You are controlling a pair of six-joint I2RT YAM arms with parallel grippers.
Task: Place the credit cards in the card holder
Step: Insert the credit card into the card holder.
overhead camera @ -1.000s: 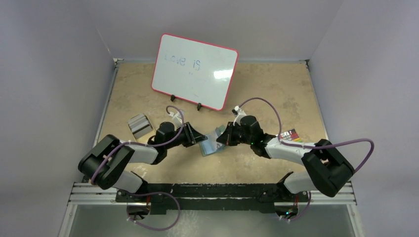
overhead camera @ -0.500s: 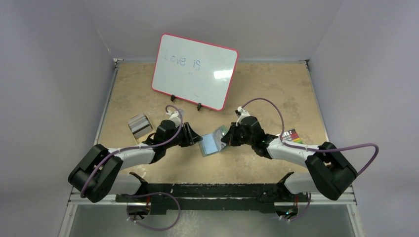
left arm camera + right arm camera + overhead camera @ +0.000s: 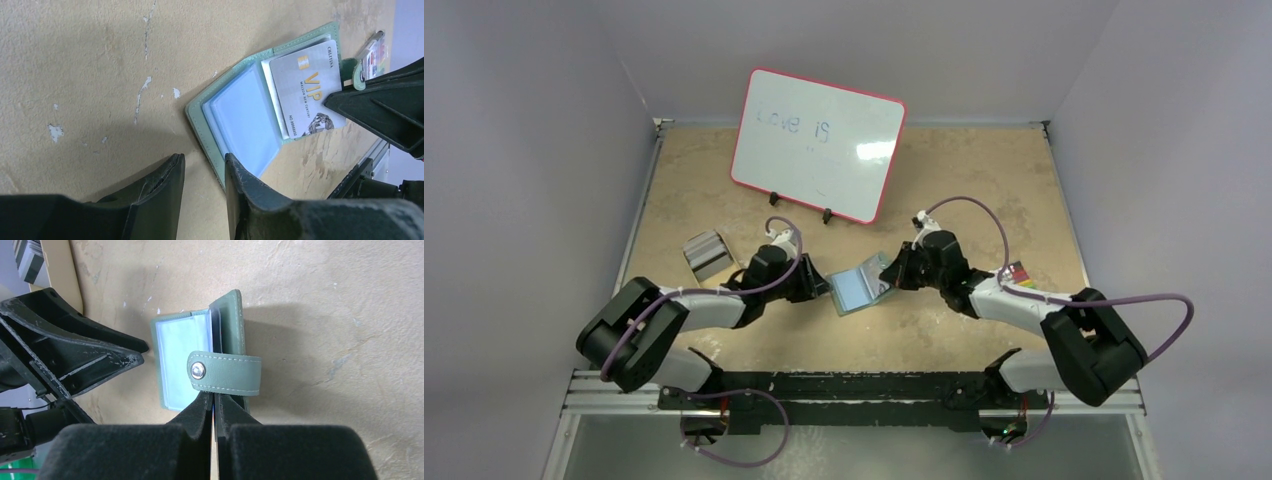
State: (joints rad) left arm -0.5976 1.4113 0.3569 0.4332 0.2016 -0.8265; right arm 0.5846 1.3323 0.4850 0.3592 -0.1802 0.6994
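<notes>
The sage-green card holder [image 3: 856, 288] lies open on the table between my grippers. Its left half [image 3: 240, 120] shows pale blue layers; I cannot tell whether these are cards or pockets. A whitish "VIP" card [image 3: 308, 90] lies partly inside the right half. My right gripper [image 3: 214, 395] is shut on that card's outer edge, just under the snap strap [image 3: 225, 372], and shows from above [image 3: 891, 276]. My left gripper [image 3: 202, 162] is open and empty, one finger [image 3: 235, 172] at the holder's near edge; it also shows from above [image 3: 820, 286].
A tan box of grey and white cards lies behind the left arm. A pink-framed whiteboard [image 3: 817, 145] stands at the back. A small colour-striped item [image 3: 1014, 274] lies by the right arm and also shows in the left wrist view [image 3: 372, 52].
The right gripper has shifted slightly right and back with the card. The left gripper pulled back from the holder, then came up to its left edge. More of the open holder shows.
</notes>
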